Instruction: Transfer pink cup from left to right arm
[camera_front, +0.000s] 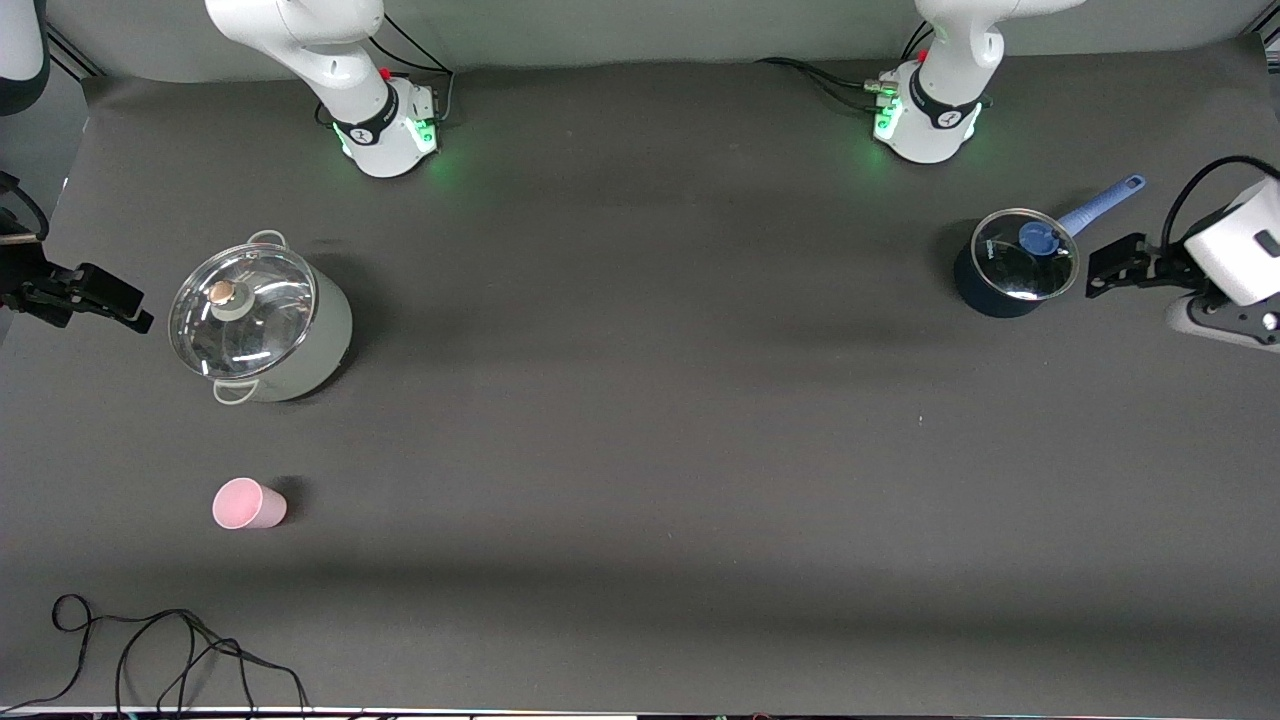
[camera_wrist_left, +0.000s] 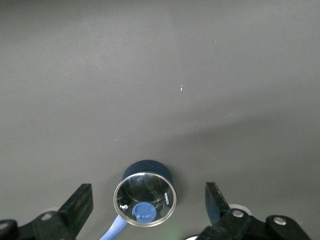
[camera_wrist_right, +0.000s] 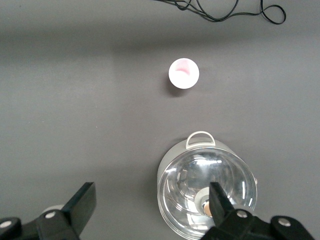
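Note:
The pink cup (camera_front: 248, 503) stands alone on the table at the right arm's end, nearer to the front camera than the pale green pot (camera_front: 290, 340). It also shows in the right wrist view (camera_wrist_right: 184, 73). My right gripper (camera_front: 110, 295) is open and empty, up in the air beside the pale green pot, well away from the cup; its own view (camera_wrist_right: 152, 192) shows the jaws wide apart. My left gripper (camera_front: 1118, 265) is open and empty beside the dark blue saucepan (camera_front: 1010, 270), at the left arm's end; its own view (camera_wrist_left: 148, 195) shows the jaws spread.
The pale green pot has a glass lid (camera_wrist_right: 207, 187) and two loop handles. The dark blue saucepan has a glass lid (camera_wrist_left: 145, 198) and a blue handle (camera_front: 1100, 203). A black cable (camera_front: 150, 650) lies near the table's front edge, close to the cup.

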